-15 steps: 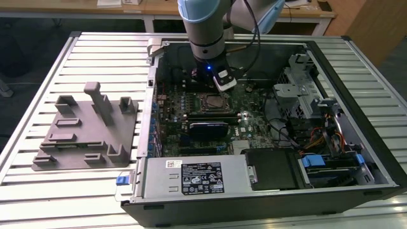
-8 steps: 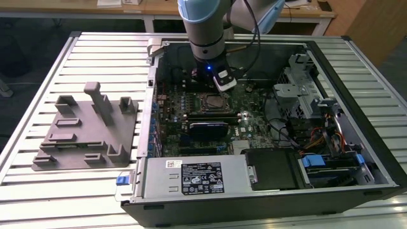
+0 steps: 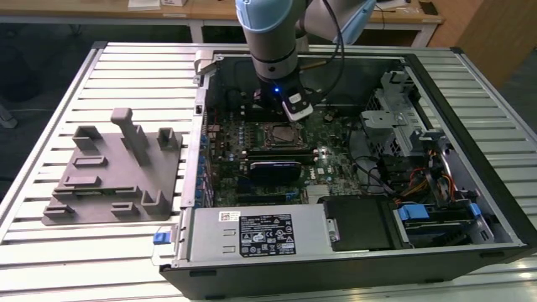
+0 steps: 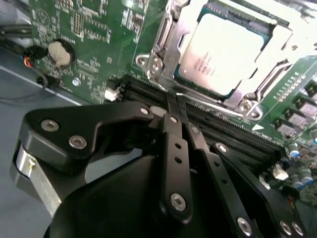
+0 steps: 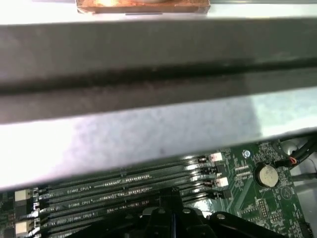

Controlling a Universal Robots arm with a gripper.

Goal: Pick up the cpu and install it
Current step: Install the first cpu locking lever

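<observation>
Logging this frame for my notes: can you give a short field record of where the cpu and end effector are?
cpu: seated in the socket, silvery top up
end effector: shut, empty, over the memory slots beside the socket
holder: grey block on the table, at the exterior view's left
case: open

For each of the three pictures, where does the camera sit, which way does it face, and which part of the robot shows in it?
Exterior view: off the arm, raised, looking down into the open computer case on a slatted table; the arm reaches down inside.
Second wrist view: on the arm, looking past the black pincer at the cpu seated in its socket on the green board.
First wrist view: on the arm, facing the case wall and memory slots; the pincer's tip shows.
Shared: both wrist views show the coin battery and memory slots.
</observation>
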